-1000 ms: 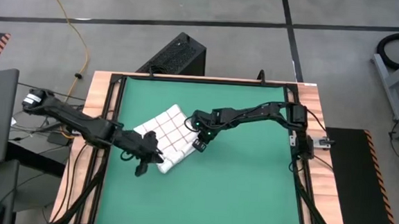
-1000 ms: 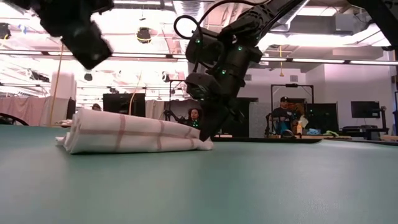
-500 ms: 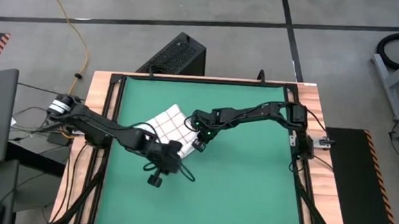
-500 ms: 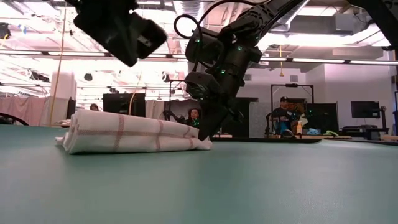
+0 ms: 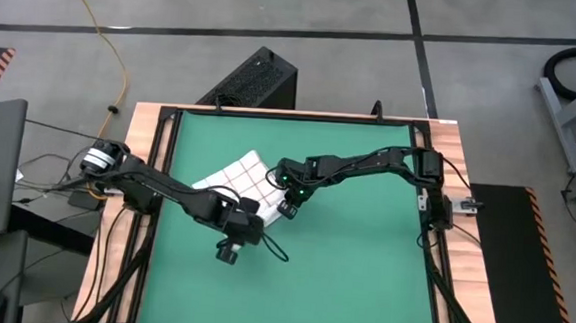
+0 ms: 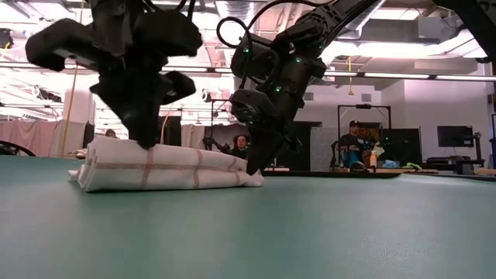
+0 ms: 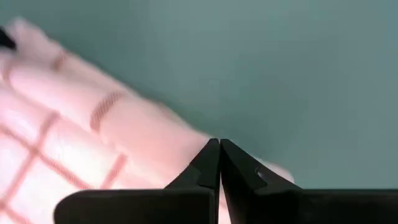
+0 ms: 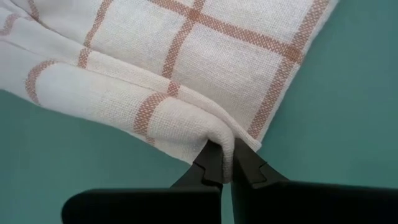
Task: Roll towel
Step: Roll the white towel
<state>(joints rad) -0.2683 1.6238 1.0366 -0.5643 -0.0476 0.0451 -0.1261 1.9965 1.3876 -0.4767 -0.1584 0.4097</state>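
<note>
White checked towel (image 5: 239, 184), one, two grippers; right gripper (image 8: 225, 167) pinching it

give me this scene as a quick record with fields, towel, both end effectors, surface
towel: white with red check lines, partly rolled, lying on the mat left of centre
left end effector: shut, empty, tips down on the rolled edge of the towel
right end effector: shut on a fold at the towel's edge, low on the mat
surface: green mat in a black frame on a wooden table
task stage: roll begun, not finished
</note>
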